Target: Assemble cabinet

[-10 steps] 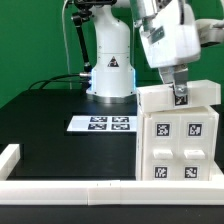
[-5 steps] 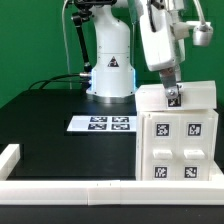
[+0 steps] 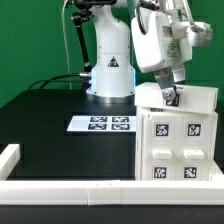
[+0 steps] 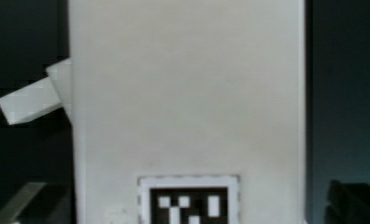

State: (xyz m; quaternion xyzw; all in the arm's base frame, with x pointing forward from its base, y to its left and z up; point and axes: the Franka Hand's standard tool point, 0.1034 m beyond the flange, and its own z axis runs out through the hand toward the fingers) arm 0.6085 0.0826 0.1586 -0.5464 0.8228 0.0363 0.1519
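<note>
Gripper point(image 3: 170, 97) is tilted since a second ago, set at the top of the cabinet point(image 3: 178, 140) on the exterior view's right; fingers are more than half open. Top panel seating is judged under way, the marker board point(image 3: 101, 124) lying well apart

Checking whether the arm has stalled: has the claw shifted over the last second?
Yes. In the exterior view the claw has tilted, judged against the cabinet, which stayed put.
</note>
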